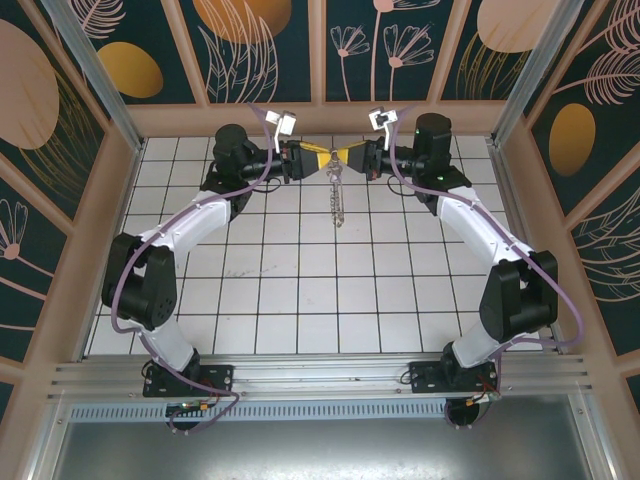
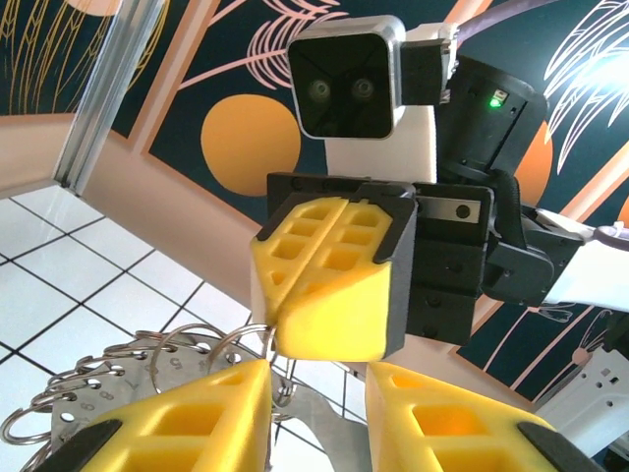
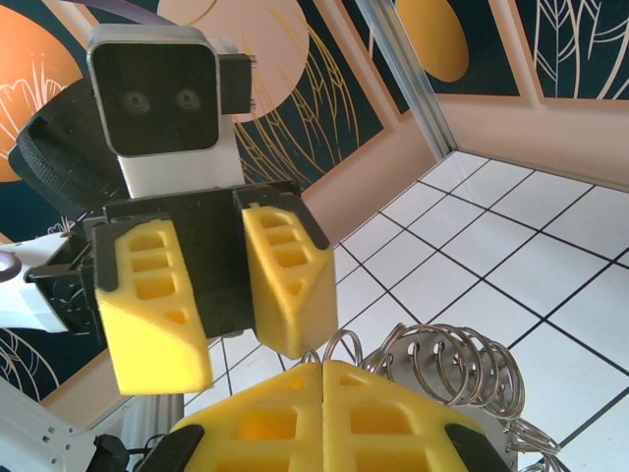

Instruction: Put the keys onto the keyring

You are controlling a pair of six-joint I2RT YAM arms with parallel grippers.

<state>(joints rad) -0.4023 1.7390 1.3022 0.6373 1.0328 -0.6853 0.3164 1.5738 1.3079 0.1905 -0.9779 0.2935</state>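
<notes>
Both grippers meet tip to tip above the far middle of the table. My right gripper [image 1: 341, 162] [image 3: 322, 366] is shut, with a thin metal split ring, the keyring [image 3: 341, 342] [image 2: 251, 339], pinched at the seam of its yellow fingers. Facing it, my left gripper [image 1: 321, 162] [image 2: 316, 382] stands with its fingers apart beside that ring, gripping nothing that I can see. Flat metal keys [image 2: 329, 428] [image 3: 433, 360] with punched holes hang from several more rings [image 3: 472, 369]. The bunch [image 1: 336, 197] dangles below the fingertips.
White tiled table [image 1: 300, 290] with walls on three sides; the back wall [image 1: 320, 118] is just behind the grippers. Both arms arch in from the near corners.
</notes>
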